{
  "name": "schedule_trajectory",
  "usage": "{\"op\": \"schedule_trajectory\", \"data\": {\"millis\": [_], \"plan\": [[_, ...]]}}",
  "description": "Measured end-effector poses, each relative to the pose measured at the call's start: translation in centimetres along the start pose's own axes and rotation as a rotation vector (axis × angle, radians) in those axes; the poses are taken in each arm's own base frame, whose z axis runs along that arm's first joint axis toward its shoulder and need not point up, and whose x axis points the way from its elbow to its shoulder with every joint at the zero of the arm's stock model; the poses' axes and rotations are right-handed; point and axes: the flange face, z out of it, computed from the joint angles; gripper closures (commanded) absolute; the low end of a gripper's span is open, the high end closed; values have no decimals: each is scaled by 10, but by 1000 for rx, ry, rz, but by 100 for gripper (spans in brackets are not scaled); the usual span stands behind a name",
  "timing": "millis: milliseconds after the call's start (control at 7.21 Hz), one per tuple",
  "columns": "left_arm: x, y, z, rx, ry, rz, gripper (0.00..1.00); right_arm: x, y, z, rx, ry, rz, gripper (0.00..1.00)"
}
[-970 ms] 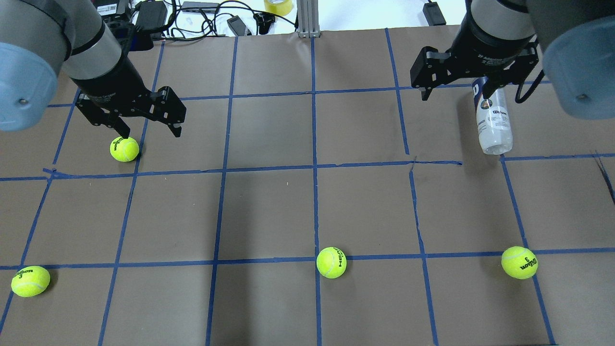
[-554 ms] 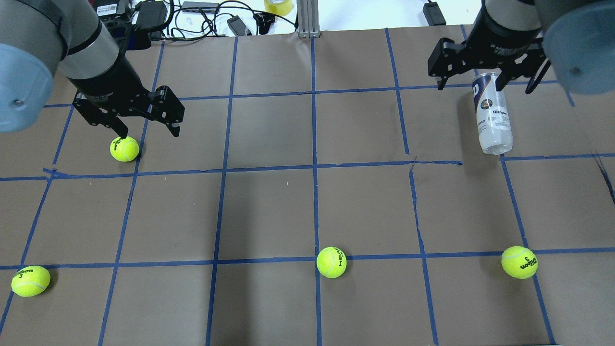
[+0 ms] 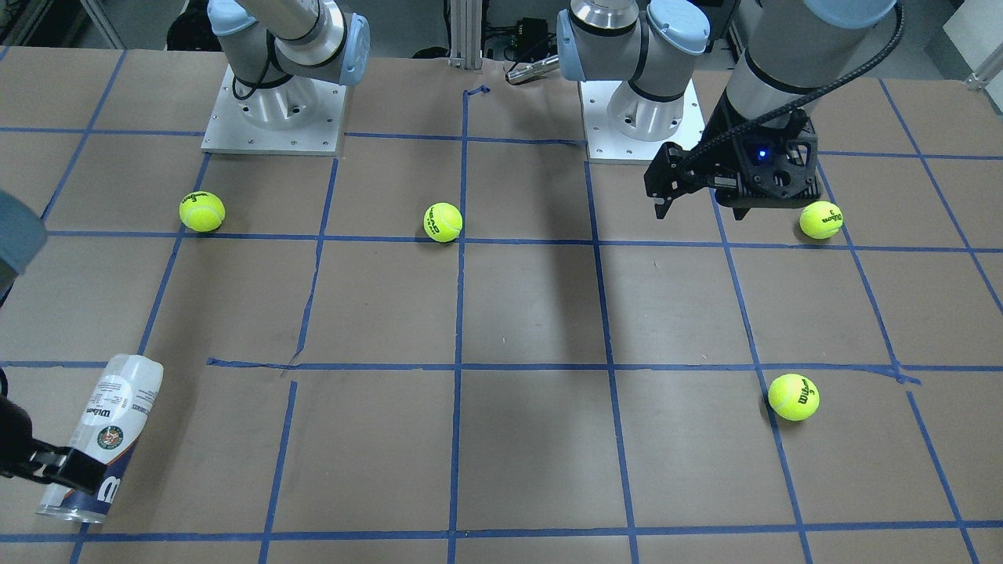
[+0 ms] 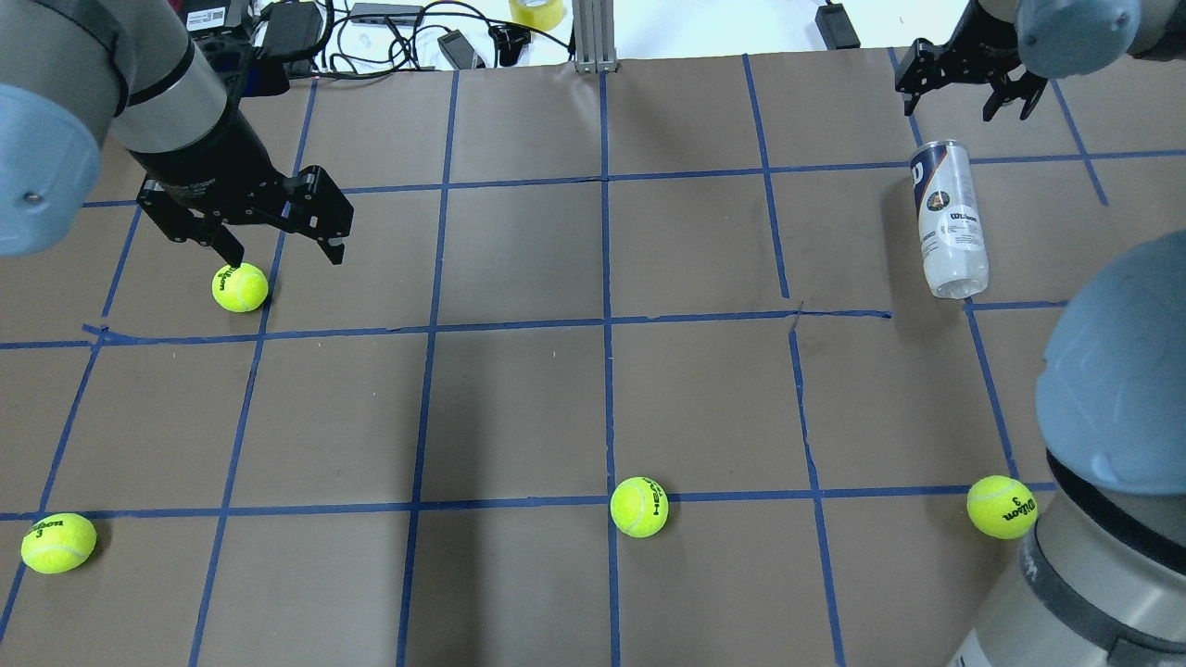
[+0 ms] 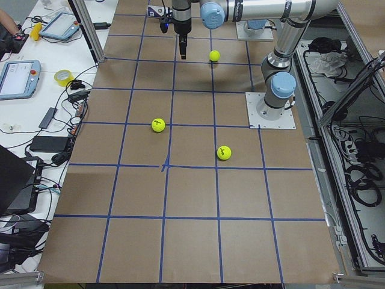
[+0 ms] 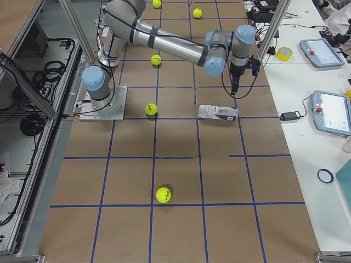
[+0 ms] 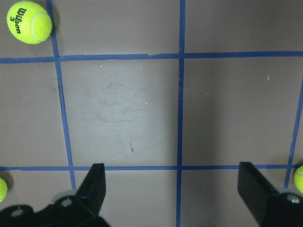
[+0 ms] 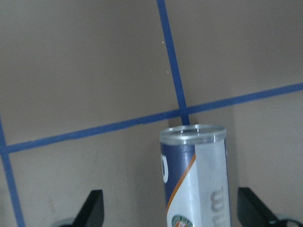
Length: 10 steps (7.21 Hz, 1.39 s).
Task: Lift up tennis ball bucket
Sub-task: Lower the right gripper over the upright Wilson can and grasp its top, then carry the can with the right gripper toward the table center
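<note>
The tennis ball bucket [image 4: 947, 218] is a clear Wilson can that lies on its side at the far right of the table. It also shows in the front view [image 3: 98, 435] and the right side view [image 6: 218, 113]. My right gripper [image 4: 959, 88] is open and hovers just beyond the can's navy-band end. In the right wrist view the can's rim [image 8: 193, 135] lies between the spread fingers [image 8: 92, 208]. My left gripper [image 4: 287, 255] is open and empty, high above the table, with a tennis ball [image 4: 240, 287] at the far left.
Three more tennis balls lie near the front: left [image 4: 58, 542], middle [image 4: 639, 506], right [image 4: 1002, 507]. Cables, devices and a tape roll [image 4: 537, 11] line the far edge. My right arm's elbow [image 4: 1112, 408] hangs over the near right corner.
My right gripper has moved from over the can's far end toward the table's far edge, still open. The right elbow has swung into the lower right. The left arm has hardly moved.
</note>
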Motion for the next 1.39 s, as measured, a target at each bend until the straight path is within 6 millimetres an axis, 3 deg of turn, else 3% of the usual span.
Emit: {"op": "schedule_trajectory", "data": {"millis": [277, 554, 832, 1109, 1386], "plan": [[0, 0, 0, 0, -1, 1, 0, 18, -18, 67, -1, -3, 6, 0], [0, 0, 0, 1, -1, 2, 0, 30, -19, 105, -39, -13, 14, 0], [0, -1, 0, 0, -1, 2, 0, 40, -13, 119, -74, -19, 11, 0], [0, -1, 1, 0, -1, 2, 0, 41, -8, 119, -112, -26, -26, 2], [0, -1, 1, 0, -1, 2, 0, 41, -7, 118, -116, -31, -96, 56]]}}
